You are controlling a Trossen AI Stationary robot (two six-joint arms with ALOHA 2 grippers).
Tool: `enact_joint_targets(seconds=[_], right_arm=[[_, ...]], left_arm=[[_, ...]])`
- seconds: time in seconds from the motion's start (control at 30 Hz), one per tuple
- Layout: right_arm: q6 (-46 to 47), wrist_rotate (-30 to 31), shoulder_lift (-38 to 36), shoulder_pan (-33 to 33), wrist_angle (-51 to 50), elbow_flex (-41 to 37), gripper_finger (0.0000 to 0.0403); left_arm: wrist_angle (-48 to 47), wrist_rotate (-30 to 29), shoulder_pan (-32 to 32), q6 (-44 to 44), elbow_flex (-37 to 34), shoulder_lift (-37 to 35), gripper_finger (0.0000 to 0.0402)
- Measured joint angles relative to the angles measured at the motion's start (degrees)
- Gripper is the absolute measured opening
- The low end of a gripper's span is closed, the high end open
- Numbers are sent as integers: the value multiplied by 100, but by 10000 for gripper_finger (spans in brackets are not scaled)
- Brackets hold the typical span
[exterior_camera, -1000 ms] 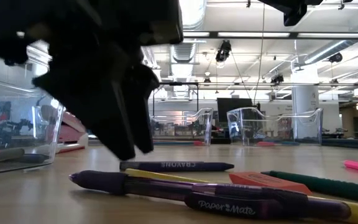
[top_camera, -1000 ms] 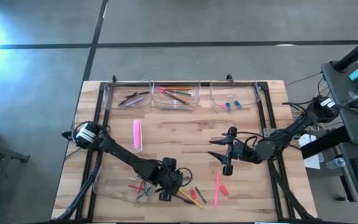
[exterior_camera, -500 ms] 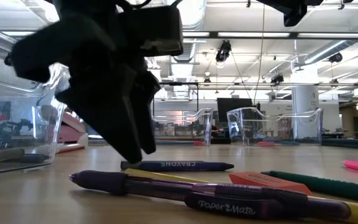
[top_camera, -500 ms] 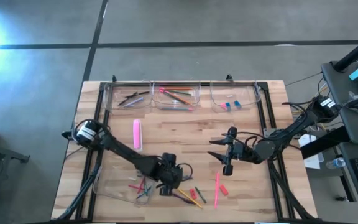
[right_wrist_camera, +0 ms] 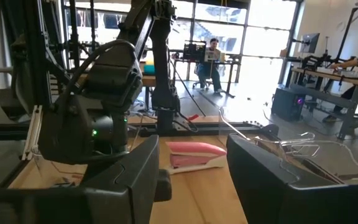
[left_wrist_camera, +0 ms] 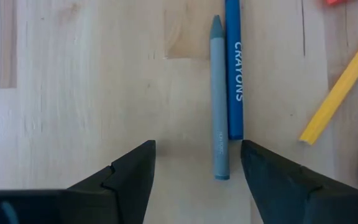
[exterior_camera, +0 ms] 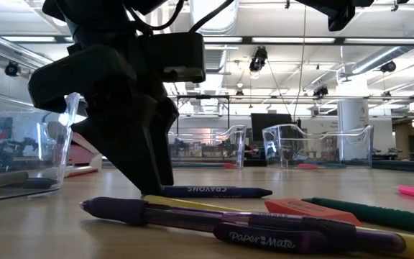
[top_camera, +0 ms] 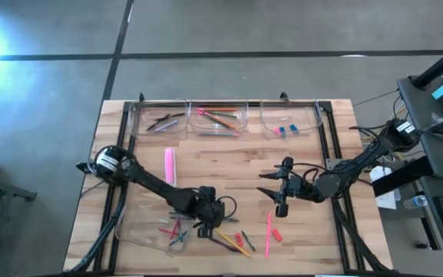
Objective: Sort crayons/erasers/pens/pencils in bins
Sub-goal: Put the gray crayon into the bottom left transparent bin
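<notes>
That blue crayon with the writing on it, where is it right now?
The blue crayon lies flat on the table near its front edge, touching a grey crayon, just ahead of the left hand.

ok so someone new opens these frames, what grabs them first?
Probably the left gripper, low over the loose pile at the table's near edge, open, with a grey crayon and a blue crayon lying side by side just ahead of its fingers. Next, the pink stapler alone mid-table, and the three clear bins along the far edge.
</notes>
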Motion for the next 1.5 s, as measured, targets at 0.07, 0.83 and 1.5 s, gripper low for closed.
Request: enact_joint_targets(seconds=[0.07, 0.83, 1.5], right_arm=[[-21, 0, 0, 0, 0, 0, 178], [21, -2, 0, 0, 1, 0, 178], [-35, -3, 0, 0, -18, 31, 178]], left_arm=[[0, 25, 0, 5, 0, 0, 209], [-118, 65, 0, 29, 83, -22, 25], [-592, -477, -62, 38, 271, -1130, 8]])
